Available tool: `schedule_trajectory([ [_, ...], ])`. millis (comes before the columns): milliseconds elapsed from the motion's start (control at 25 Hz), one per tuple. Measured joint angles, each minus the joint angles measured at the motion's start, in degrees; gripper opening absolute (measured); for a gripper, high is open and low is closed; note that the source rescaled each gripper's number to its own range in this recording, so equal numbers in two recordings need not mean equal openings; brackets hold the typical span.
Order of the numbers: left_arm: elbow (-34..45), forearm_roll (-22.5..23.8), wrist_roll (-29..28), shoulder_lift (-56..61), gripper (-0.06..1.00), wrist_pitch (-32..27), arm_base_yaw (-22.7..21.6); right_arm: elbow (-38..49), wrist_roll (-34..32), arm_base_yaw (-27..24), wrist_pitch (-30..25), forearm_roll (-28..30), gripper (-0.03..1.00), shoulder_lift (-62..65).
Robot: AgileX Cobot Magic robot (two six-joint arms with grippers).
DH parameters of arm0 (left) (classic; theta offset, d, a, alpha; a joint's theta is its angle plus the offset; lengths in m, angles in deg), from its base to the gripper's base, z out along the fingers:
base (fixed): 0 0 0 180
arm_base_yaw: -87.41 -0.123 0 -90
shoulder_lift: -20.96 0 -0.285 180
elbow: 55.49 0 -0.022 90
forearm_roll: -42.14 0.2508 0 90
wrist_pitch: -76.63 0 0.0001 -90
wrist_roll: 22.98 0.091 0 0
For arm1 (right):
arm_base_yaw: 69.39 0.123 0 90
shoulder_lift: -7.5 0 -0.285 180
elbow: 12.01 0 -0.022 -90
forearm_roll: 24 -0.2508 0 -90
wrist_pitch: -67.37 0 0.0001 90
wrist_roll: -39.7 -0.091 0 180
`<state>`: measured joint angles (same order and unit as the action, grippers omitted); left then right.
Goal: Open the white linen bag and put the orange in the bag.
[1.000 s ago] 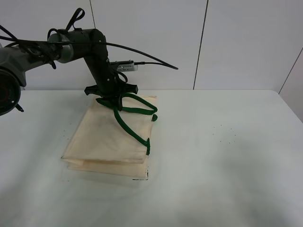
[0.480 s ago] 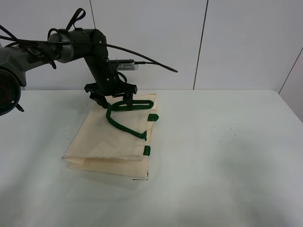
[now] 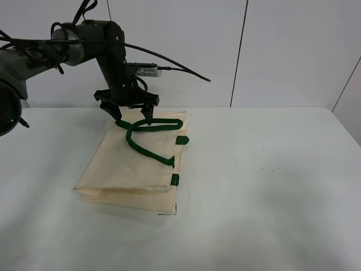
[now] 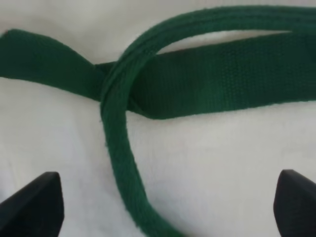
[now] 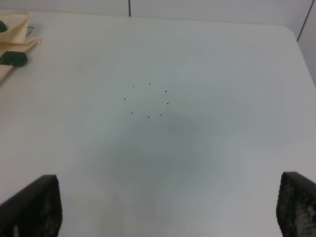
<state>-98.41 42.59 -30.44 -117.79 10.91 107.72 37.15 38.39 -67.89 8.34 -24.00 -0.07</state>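
A broad white tabletop (image 3: pixel 271 186) fills the room in front of pale wall panels, and on its left half lies the white linen bag (image 3: pixel 127 169), a flat cream cloth rectangle folded over itself so that a lower layer shows along its near edge. The black left arm (image 3: pixel 110 51) reaches in from the left and bends down over the bag's far end. Its gripper, the left gripper (image 3: pixel 132 116), hangs just above the cloth with its two dark fingers spread wide and nothing between them; from its wrist camera the fingertips (image 4: pixel 32 205) sit at either side, apart. A dark green strap handle (image 3: pixel 148 138) curls loose on the bag beneath it, crossing over itself (image 4: pixel 116 91). Small green tabs (image 3: pixel 175 179) mark the bag's right edge. The right gripper (image 5: pixel 163 210) hovers over bare table, its fingers wide apart and empty. The orange is nowhere that I can see.
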Motion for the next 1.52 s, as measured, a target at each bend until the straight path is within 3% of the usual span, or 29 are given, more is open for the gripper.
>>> schedule_trajectory([
  [440, -0.25, 0.11, 0.00, 8.72, 1.00, -1.50, -3.16, 0.00, 0.00, 0.00, 0.00, 0.00, 1.00, 0.00],
  [1080, 4.10, 0.65, 1.95, 9.26, 1.00, -1.29, -17.66, 0.00, 0.00, 0.00, 0.00, 0.00, 1.00, 0.00],
  [1360, 5.11, 0.59, 2.12, 11.47, 1.00, -1.73, -17.74, 0.00, 0.00, 0.00, 0.00, 0.00, 1.00, 0.00],
  [1520, 10.18, 2.70, 2.32, 17.51, 1.00, -1.73, -17.74, 0.00, 0.00, 0.00, 0.00, 0.00, 1.00, 0.00],
])
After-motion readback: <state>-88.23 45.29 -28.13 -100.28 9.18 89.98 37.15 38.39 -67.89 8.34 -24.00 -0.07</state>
